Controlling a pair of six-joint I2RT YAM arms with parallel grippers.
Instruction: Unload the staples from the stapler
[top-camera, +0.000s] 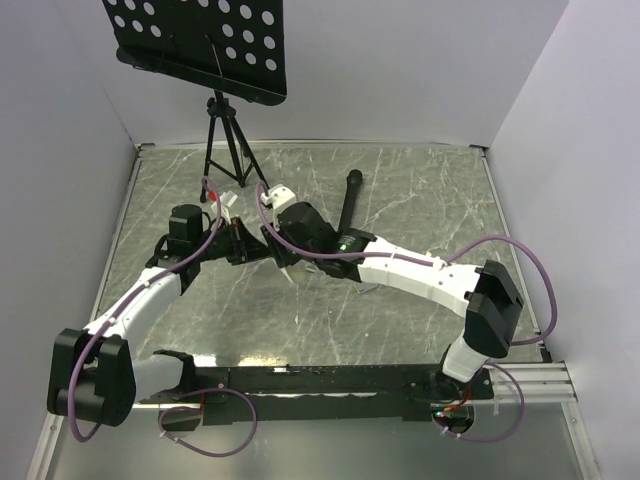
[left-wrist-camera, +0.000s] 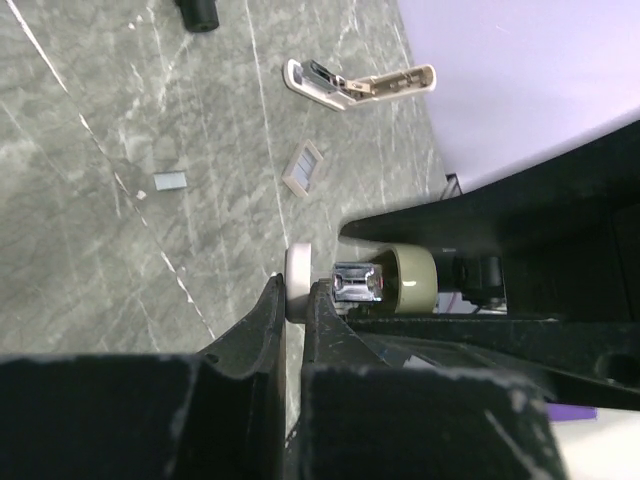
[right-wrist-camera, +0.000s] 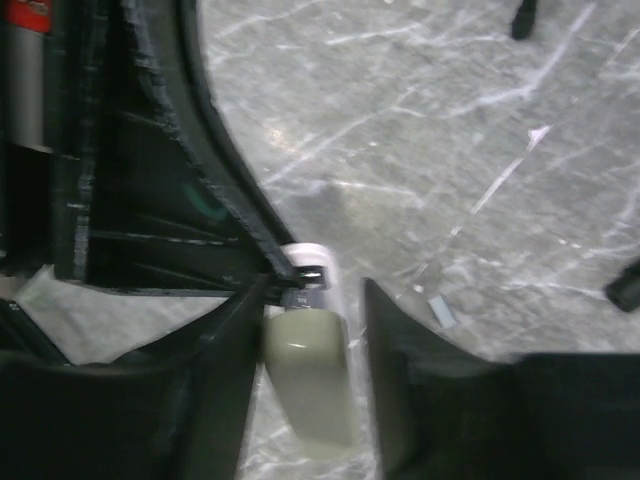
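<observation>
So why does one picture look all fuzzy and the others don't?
Right wrist view: blurry all over, the stapler smeared and soft. Left wrist view: the loose staple strip looks sharp, but the left pincer up close is dark and fuzzy. Top external view: clear and evenly lit.

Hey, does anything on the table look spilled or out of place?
Yes: a cream stapler lies splayed open on the table, with a loose staple strip and a small beige piece scattered nearby.

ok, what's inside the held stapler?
A shiny metal channel shows at the open end of the stapler. Any staples are covered by its body and the left fingers.
</observation>
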